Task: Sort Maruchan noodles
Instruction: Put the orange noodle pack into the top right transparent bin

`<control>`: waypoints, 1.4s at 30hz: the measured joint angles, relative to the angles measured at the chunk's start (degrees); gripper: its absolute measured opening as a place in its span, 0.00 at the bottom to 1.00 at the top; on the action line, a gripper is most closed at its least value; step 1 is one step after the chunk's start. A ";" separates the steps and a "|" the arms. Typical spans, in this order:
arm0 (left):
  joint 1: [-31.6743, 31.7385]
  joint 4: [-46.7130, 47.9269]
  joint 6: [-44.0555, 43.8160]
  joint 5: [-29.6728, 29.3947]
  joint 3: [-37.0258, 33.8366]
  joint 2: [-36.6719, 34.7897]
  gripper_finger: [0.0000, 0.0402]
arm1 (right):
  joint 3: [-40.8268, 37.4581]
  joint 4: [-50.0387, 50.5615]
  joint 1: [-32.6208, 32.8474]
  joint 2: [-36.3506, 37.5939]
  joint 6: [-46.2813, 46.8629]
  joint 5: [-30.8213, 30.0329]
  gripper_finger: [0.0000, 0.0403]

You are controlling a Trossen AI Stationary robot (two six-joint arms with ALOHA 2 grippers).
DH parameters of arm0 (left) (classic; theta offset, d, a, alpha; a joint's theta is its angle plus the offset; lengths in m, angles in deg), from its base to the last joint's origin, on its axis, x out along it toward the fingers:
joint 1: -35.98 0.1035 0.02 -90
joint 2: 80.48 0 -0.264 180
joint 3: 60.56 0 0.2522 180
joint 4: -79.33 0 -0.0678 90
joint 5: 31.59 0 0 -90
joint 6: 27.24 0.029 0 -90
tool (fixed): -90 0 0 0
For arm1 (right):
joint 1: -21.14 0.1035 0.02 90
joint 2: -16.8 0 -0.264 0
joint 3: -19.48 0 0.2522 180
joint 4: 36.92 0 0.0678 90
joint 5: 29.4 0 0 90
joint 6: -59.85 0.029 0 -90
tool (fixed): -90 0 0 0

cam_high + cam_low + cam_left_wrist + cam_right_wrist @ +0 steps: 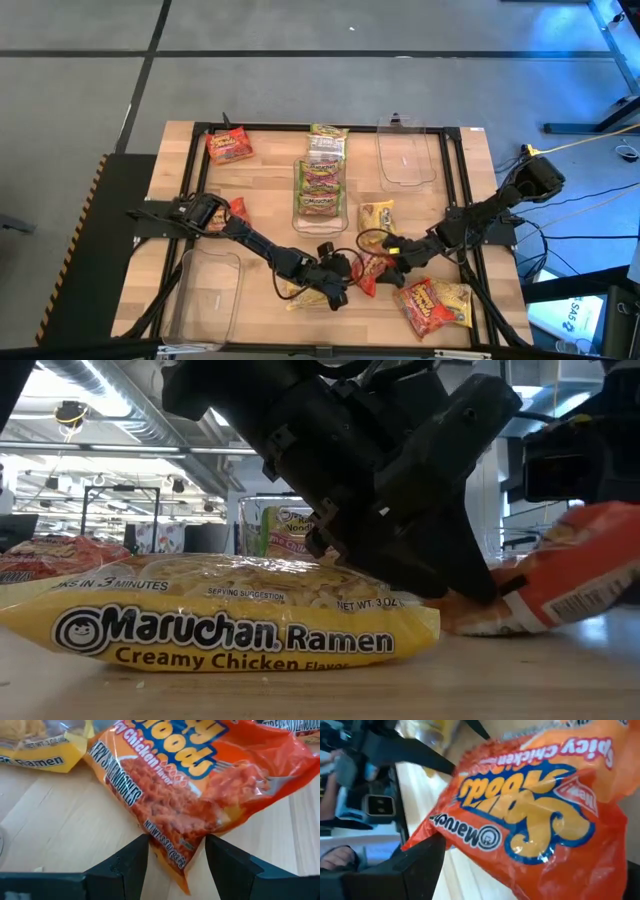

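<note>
We saw both grippers meet over one orange packet [372, 272] near the middle of the table's [260, 185] front edge; the left gripper [176, 851] had its fingers set on either side of the packet's sealed end, touching it, and the right gripper [427, 851] stood wide with the packet's other end between its fingers, though we could not tell whether either truly gripped it. On it we read "Spicy Chicken" and "Maruchan". A yellow packet [215, 622] lay just beside and partly under the left arm at the front edge, printed "Maruchan Ramen", "Creamy Chicken Flavor" and "3 minutes". Near the front right corner lay a red packet and a yellow one [436, 303], overlapping. Another yellow packet [376, 215] lay near the table's middle. Green packets [320, 185] filled a clear bin [298, 215] toward the back edge. An empty-looking bin [405, 155] stood to its right, another [208, 295] at the front left corner. A red packet [229, 146] lay near the back left corner
</note>
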 joint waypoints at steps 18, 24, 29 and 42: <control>-0.17 -3.07 -0.26 5.87 0.00 0.00 0.47 | 0.09 1.78 -12.12 1.19 -2.07 26.82 0.79; 0.46 -0.81 -3.55 4.31 0.00 0.00 0.47 | 0.09 13.48 -11.98 6.29 -0.91 31.06 0.79; 0.76 -1.50 -4.05 3.97 0.00 0.00 0.47 | 0.07 13.79 -9.53 11.72 3.46 25.32 0.79; 0.57 -2.63 -4.66 4.92 0.02 0.00 0.47 | 0.07 13.91 -0.51 11.65 6.70 0.77 0.79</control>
